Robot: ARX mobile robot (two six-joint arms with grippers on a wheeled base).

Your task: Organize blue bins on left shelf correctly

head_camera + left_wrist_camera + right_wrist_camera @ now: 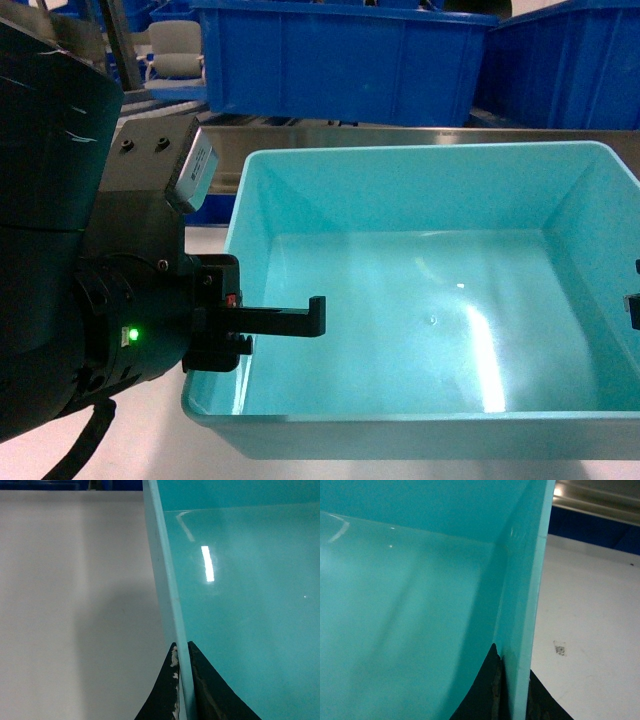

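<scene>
A light turquoise blue bin (420, 160) fills the head view, empty, with its far wall close to the steel beam of the left shelf (400, 135). My left gripper (262, 322) is shut on the bin's left wall, its inner finger reaching over the rim. In the left wrist view the black fingers (210, 690) press both sides of that wall (167, 580). My right gripper (633, 305) shows only as dark bits at the bin's right wall. In the right wrist view the gripper (512, 667) is shut on that wall (525, 580).
Two dark blue crates (340, 60) (570, 60) stand on the shelf just behind the bin. A white chair shows at the top left. A pale flat surface (75, 605) lies beside and below the bin. The steel beam (600, 502) also shows in the right wrist view.
</scene>
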